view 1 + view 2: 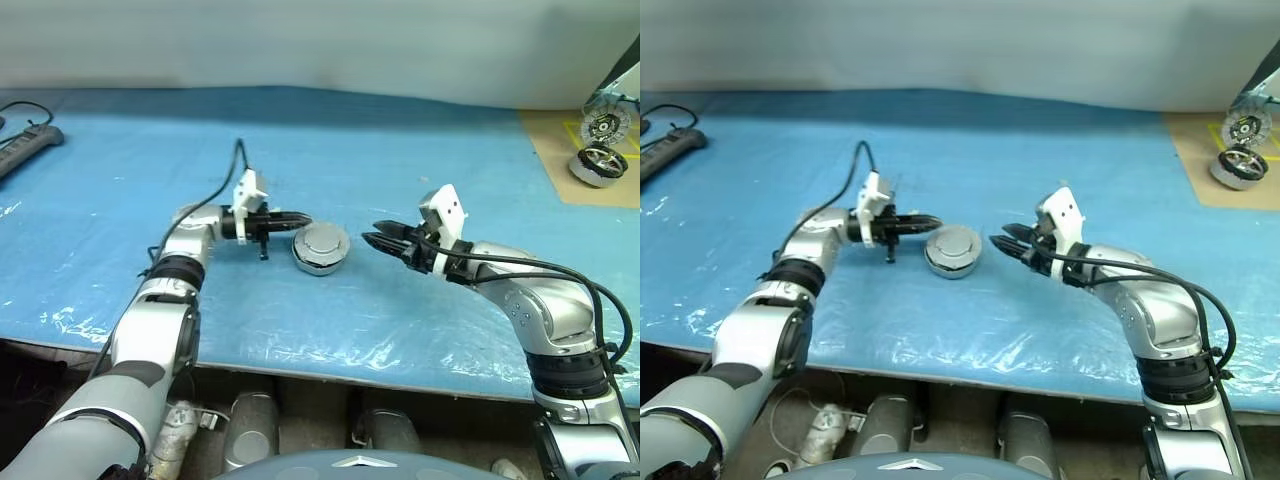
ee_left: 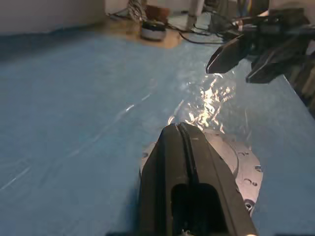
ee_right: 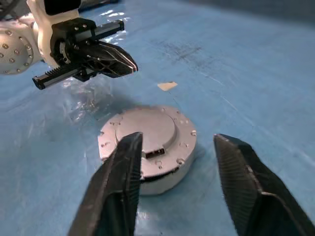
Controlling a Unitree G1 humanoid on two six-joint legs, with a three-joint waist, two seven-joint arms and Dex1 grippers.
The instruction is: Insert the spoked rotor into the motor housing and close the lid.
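Right gripper (image 1: 372, 238): black fingers apart, empty, centre-right.
Left gripper (image 1: 303, 217): closed, empty.
Round grey metal lid (image 1: 322, 242): on silver motor housing (image 1: 318, 264), centre.

Left arm reaching in from about seven o'clock, forearm angled up the frame, wrist bent so the left gripper (image 1: 300, 219) points level toward three o'clock, black fingers (image 2: 184, 167) pressed flat together, nothing between them. Right arm coming in from five o'clock, elbow bent, right gripper (image 1: 372, 237) aimed toward nine o'clock and slightly downward, fingers (image 3: 120, 172) spread apart, holding nothing.
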